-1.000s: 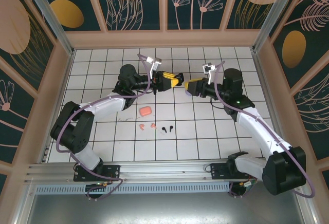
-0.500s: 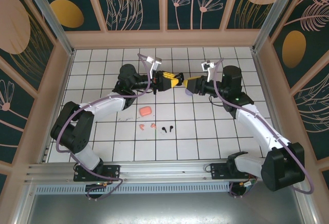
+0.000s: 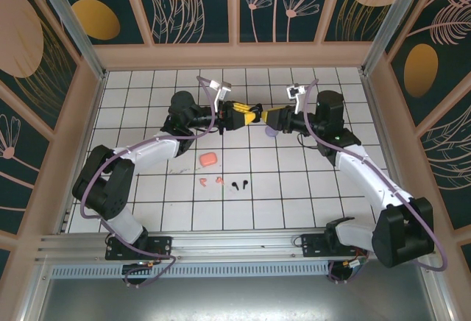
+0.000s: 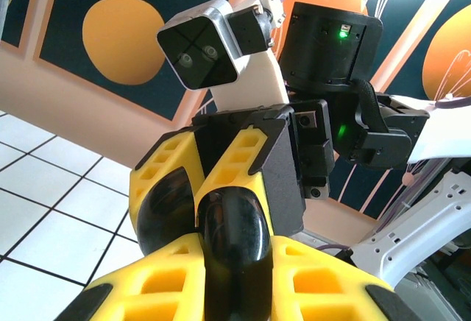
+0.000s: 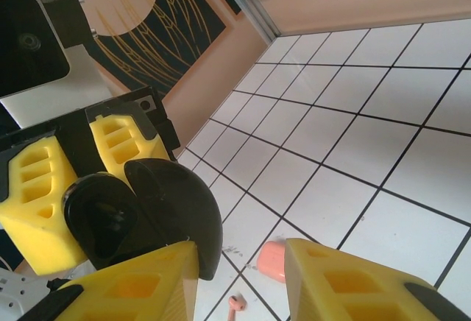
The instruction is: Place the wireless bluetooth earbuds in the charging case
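Wireless earbuds, tiny stemmed salmon-orange and black plastic (image 3: pixel 218 182): on near-centre tiles, shapes unreadable | glossy black open case (image 5: pixel 173 203): base hidden in clamped left gripper (image 3: pixel 250 115) | right gripper (image 3: pixel 267 118): raised opposite, jaws apart beside it

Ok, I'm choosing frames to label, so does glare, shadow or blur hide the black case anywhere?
Left wrist: black charging case sharp, soft glare streaks on its glossy shell. Right wrist: sharp too, its open hollow in shadow. Top external: evenly lit, but the case too small for detail.
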